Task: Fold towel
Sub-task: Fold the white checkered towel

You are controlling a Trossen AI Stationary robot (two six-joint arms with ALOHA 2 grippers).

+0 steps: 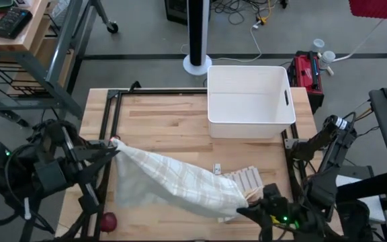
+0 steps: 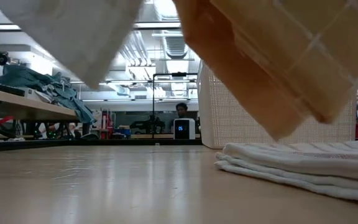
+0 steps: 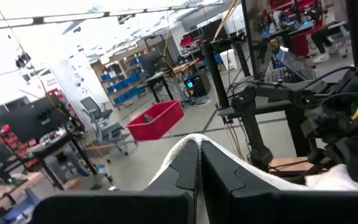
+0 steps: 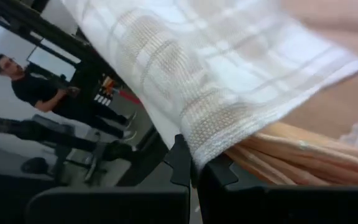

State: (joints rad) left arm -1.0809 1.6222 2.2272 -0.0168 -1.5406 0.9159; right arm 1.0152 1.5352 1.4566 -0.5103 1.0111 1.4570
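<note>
Towel (image 1: pixel 173 183) hangs stretched between both grippers, lifted off the table (image 1: pixel 166 124), running diagonally from the table's left edge down to its front right corner. Landmark: white bin (image 1: pixel 250 101), sitting at the table's back right.

Left gripper (image 1: pixel 115 143) is forward and well left of the bin, at the table's left edge, fingers clamped tight on one towel corner; the left wrist view shows cloth pinched between the closed fingers (image 3: pixel 182 174). Right gripper (image 1: pixel 255 206) is in front of the bin near the front edge, also pinched closed on the opposite towel corner; the right wrist view shows the checked weave draping over its fingers (image 4: pixel 219 171).

The towel's long edges sag slightly between the two grips, and its lower edge hangs near the table's front. In the low view the cloth (image 2: pixel 73 37) is clear of the tabletop, with open air under it.

A folded towel stack (image 2: pixel 303 163) lies on the table in front of the bin, just beside the right gripper, partly under the hanging cloth. A small red ball (image 1: pixel 108 220) sits at the front left corner, well apart from the bin.

Bare wood between the bin and the left edge gives open room. A black frame rail (image 1: pixel 106 114) runs along the left and back edges. A person (image 4: pixel 39 90) stands off the table in the room beyond.
</note>
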